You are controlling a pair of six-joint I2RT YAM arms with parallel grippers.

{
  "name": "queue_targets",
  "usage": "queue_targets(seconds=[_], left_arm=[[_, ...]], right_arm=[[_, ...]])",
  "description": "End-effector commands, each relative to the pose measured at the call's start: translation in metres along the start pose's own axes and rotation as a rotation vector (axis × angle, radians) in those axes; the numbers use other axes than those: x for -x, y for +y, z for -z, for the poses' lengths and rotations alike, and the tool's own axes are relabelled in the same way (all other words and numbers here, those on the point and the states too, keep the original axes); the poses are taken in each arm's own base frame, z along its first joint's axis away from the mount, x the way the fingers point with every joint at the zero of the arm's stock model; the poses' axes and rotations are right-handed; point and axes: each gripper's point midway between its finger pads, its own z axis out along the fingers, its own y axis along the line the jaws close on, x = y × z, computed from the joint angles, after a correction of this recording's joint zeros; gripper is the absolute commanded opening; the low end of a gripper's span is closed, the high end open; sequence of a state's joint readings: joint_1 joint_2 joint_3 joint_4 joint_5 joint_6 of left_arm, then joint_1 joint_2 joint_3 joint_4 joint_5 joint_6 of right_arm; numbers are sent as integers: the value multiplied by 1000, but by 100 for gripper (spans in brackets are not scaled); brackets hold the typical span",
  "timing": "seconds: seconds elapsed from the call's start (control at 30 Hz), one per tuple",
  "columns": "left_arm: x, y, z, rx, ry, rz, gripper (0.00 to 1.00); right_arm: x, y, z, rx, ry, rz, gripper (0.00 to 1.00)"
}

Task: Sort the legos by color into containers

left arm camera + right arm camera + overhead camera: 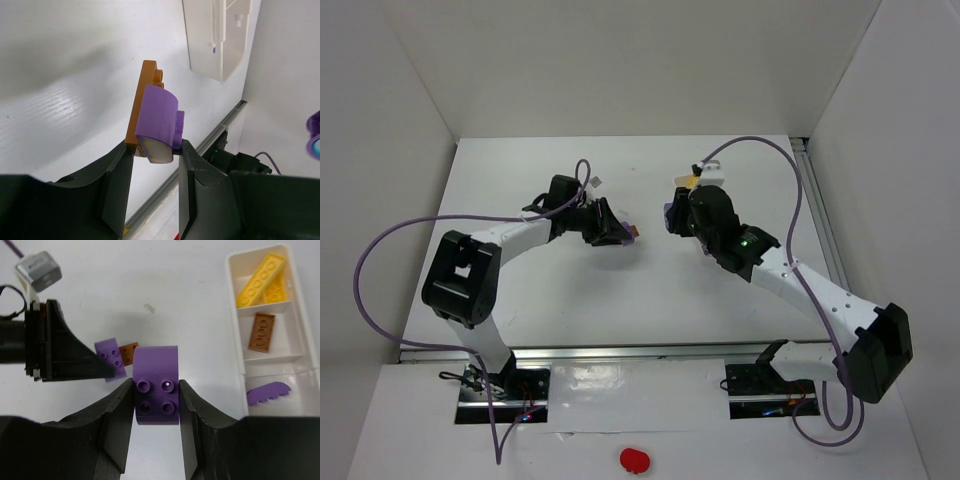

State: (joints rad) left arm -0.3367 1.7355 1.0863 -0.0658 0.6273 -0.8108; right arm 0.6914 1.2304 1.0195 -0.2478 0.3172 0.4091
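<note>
My left gripper (622, 232) is shut on a small purple brick (157, 117) stuck to an orange-brown brick (142, 100), held above the table. In the right wrist view that pair (111, 357) shows at the left gripper's tip. My right gripper (156, 390) (672, 217) is shut on the bigger purple brick (156, 365), just right of the left gripper. The white tray (300, 315) lies to the right, holding two yellow bricks (262, 277), an orange-brown brick (262, 331) and a purple piece (267, 392) in separate compartments. The tray also shows in the top view (710, 178).
A small grey camera is mounted on the left gripper. A metal rail (820, 220) runs along the table's right edge. White walls close in the back and sides. A red object (634, 459) lies in front of the arm bases.
</note>
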Motion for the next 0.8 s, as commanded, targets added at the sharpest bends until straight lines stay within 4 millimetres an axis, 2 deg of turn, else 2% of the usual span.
queue_targets(seconds=[0.0,0.03,0.13,0.17,0.2,0.23,0.33,0.37,0.43,0.6,0.77], left_arm=[[8,-5,-2,-7,-15,-35,0],[8,-8,-2,-22,-11,-40,0],[9,-16,4,-36,-13,-76,0],[9,-17,7,-28,-19,-86,0],[11,-17,8,-18,-24,-110,0],[13,-21,11,-21,-28,-125,0],[8,-22,14,-3,-11,-151,0],[11,-29,17,-13,-23,-163,0],[7,-24,18,1,-6,-169,0],[5,-35,20,-8,-10,-200,0],[3,-37,17,-11,-2,-206,0]], right_arm=[[-3,-35,-1,-155,-5,-59,20],[-10,-55,-2,-239,16,-60,20],[-23,-86,-10,-365,66,-82,20],[-24,-103,-12,-422,71,-87,20],[-25,-111,-15,-450,73,-100,20],[-34,-120,-19,-478,98,-97,20],[-43,-137,-29,-496,107,-128,20],[-49,-137,-31,-490,122,-127,20],[-49,-140,-34,-499,117,-145,20],[-66,-170,-39,-583,135,-166,20],[-71,-177,-47,-561,95,-191,20]])
